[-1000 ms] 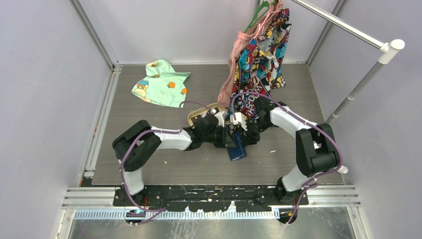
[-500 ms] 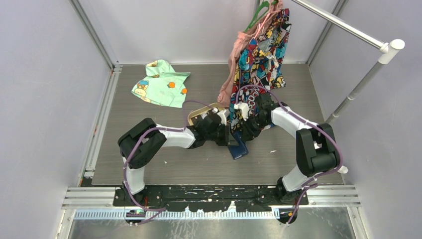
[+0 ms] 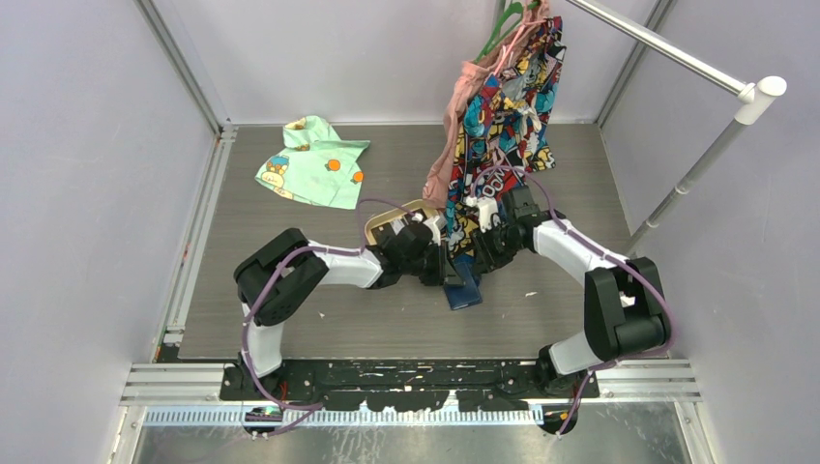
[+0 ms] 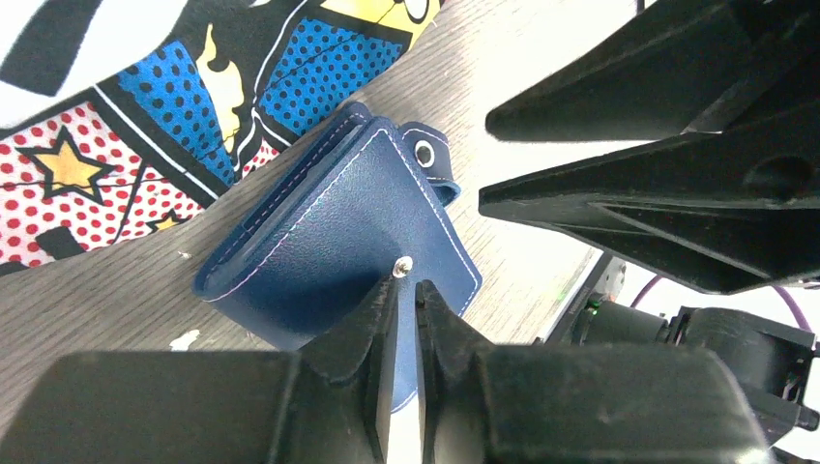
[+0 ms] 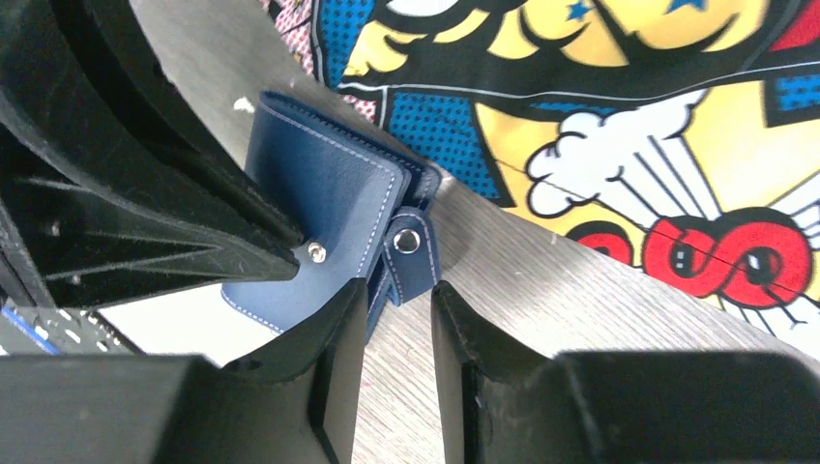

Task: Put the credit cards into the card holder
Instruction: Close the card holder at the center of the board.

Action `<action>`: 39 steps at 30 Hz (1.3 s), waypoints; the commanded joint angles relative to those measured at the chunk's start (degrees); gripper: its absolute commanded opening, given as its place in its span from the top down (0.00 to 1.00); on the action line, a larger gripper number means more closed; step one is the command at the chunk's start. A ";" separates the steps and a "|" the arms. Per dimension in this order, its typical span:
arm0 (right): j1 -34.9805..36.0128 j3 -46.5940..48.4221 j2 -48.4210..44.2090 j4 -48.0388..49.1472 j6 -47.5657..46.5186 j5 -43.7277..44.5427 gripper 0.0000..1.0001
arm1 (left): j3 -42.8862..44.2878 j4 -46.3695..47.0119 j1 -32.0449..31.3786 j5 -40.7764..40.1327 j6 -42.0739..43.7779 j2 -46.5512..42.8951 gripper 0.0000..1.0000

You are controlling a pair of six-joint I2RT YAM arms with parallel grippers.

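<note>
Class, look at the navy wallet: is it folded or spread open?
Folded: the navy wallet lies closed, its snap tab loose and unfastened.

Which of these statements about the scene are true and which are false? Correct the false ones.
1. The navy-blue leather-like folding wallet lies folded shut on the grey wood-grain table. True.
2. Its snap tab is fastened onto the metal stud. False: the tab hangs loose at the wallet's edge, and the stud is bare.
3. The right gripper has its fingers apart. True.
4. The left gripper holds an orange-yellow card. False: its fingers are almost together above the wallet, with no card showing.
5. The pale green printed cloth lies against the wallet. False: it lies far off at the table's back left; the comic-print garment is the fabric beside the wallet.
</note>
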 commanded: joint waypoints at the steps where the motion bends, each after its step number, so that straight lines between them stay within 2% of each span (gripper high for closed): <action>1: 0.03 0.54 -2.09 3.25 2.74 6.25 0.60 | 1.28 -3.67 -0.16 -1.75 -0.59 1.59 0.86; 6: 0.10 0.94 -1.56 2.49 1.70 6.82 0.56 | 1.45 -3.97 -0.12 -1.75 -0.74 1.71 0.85; 11: 1.17 -0.78 -3.81 3.30 -5.71 -0.44 0.50 | 0.79 -2.91 -0.11 -1.34 -1.52 1.56 0.86; 14: 3.23 1.19 -1.97 0.06 -9.40 2.13 0.49 | 0.50 -2.77 -0.16 -1.30 -1.45 1.42 0.85; 19: 5.93 1.81 0.68 0.12 -12.45 7.61 0.49 | 0.57 -2.51 -0.16 -1.01 -1.55 1.58 0.86; 31: 8.35 2.92 5.07 3.79 -11.27 21.33 0.50 | 0.16 -2.25 -0.16 -0.96 -1.73 1.71 0.86; 34: 8.39 2.42 4.44 5.30 -10.83 25.95 0.51 | 0.23 -2.25 -0.16 -0.91 -1.88 1.84 0.86; 39: 8.44 1.72 3.29 6.31 -10.21 28.71 0.51 | 0.28 -2.16 -0.13 -0.91 -2.08 2.19 0.86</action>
